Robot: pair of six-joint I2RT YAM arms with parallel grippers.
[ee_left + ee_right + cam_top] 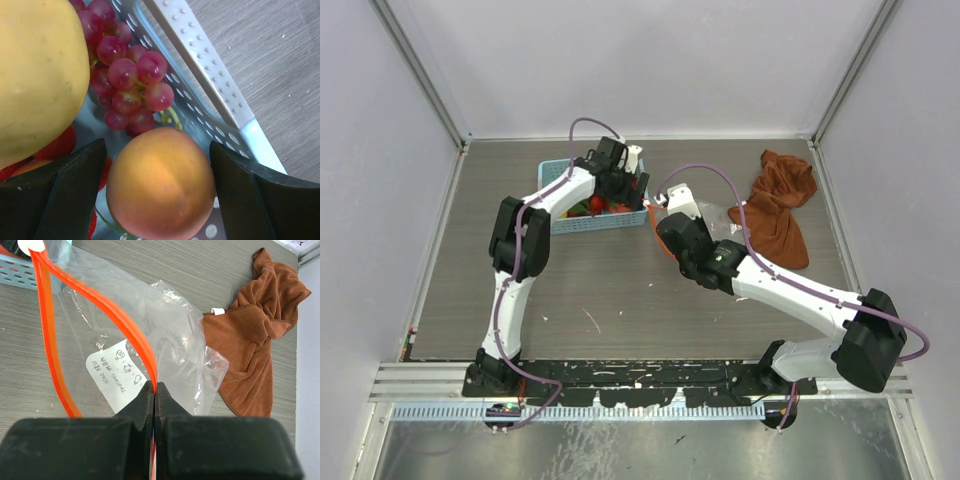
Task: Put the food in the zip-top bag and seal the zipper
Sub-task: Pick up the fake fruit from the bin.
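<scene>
The food lies in a light-blue basket (560,223). In the left wrist view an orange-red peach (160,185) rests on the basket floor, with purple grapes (130,80) behind it and a big yellow piece (35,75) to the left. My left gripper (157,150) is down in the basket, open, one finger on each side of the peach. My right gripper (154,386) is shut on the red-orange zipper (100,305) of the clear zip-top bag (175,335), holding its mouth up beside the basket. The bag's white label (115,375) shows through the plastic.
A rust-brown cloth (780,205) lies crumpled at the back right, just past the bag (715,215). The basket's perforated wall (200,55) runs close along my left gripper's right finger. A red strawberry (60,145) lies under the yellow piece.
</scene>
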